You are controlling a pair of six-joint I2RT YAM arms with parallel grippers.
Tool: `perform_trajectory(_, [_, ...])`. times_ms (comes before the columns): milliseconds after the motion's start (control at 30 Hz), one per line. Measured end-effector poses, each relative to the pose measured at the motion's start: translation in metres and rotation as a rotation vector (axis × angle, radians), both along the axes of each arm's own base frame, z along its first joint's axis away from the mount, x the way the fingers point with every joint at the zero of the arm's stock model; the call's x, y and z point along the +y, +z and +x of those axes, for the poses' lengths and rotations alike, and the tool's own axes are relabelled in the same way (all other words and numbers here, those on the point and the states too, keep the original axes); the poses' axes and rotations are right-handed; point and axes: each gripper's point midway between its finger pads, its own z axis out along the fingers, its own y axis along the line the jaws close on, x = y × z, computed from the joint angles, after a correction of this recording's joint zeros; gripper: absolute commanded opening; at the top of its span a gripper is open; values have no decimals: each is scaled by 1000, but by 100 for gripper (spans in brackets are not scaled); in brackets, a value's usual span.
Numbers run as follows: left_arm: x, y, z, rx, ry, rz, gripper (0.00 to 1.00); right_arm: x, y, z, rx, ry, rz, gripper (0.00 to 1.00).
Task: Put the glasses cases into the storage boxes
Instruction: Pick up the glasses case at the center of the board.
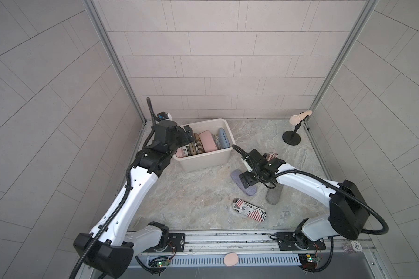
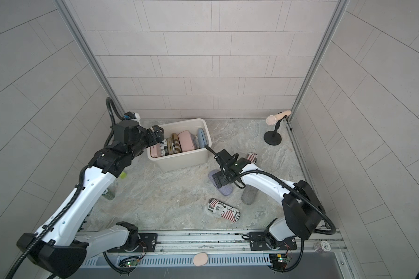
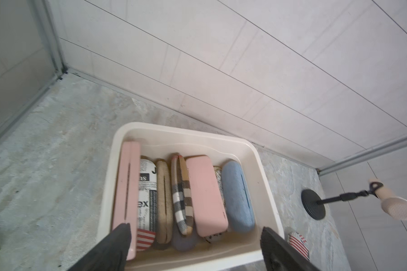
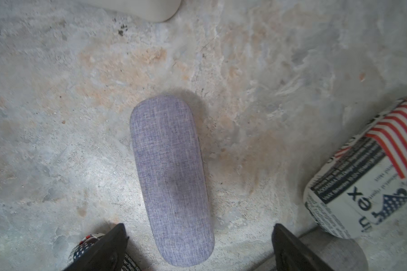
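Front flag-print case (image 1: 249,209) reads "GUKG Place"; newsprint case (image 3: 148,194) in bin (image 1: 203,161) shows "ex". Table (image 1: 191,193): 4 cases (2 flag-print, lilac case (image 4: 172,178), grey case (image 1: 273,195)); bin includes newsprint, 2 pink (image 3: 206,194), plaid (image 3: 182,197), tan (image 3: 163,199), blue (image 3: 237,194). L gripper (image 3: 194,227) wide over bin, R gripper (image 4: 199,225) wide over lilac case.

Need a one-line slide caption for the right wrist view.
Open right claw poised over the lilac glasses case lying flat on the mottled table, a newspaper-print case nearby.

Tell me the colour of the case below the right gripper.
The case is lilac, seen best in the right wrist view.
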Motion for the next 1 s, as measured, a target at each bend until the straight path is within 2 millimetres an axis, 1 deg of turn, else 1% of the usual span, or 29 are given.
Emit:
perform_trajectory(67, [14,-9,5,20,20,-30,94,6,-10,0,36,17,-11,98])
perform_trajectory(200, [29,-39,11,88,30,-102,94,14,-22,7,73,26,-27,97])
perform_trajectory(300, [41,-65,11,140,59,-174,93,17,-28,11,86,31,-40,94])
perform_trajectory(400, [55,-84,10,170,99,-246,92,18,-36,10,102,40,-55,91])
perform_trajectory(467, [62,-87,10,172,115,-279,92,18,-42,9,114,44,-64,88])
perform_trajectory(533, [68,-83,13,154,126,-302,91,18,-47,6,125,47,-74,86])
perform_trajectory(600, [71,-80,14,140,131,-315,90,18,-53,6,133,49,-85,82])
perform_trajectory(700, [75,-79,15,136,141,-318,87,18,-61,6,142,61,-100,67])
perform_trajectory(767, [78,-82,16,142,151,-316,85,17,-62,8,136,62,-107,59])
perform_trajectory(900, [85,-98,20,184,180,-307,79,18,-62,11,121,59,-108,47])
perform_trajectory(967, [87,-108,23,212,188,-304,74,17,-62,11,117,57,-108,46])
perform_trajectory(1000, [88,-113,25,227,192,-303,71,18,-61,11,113,58,-106,46])
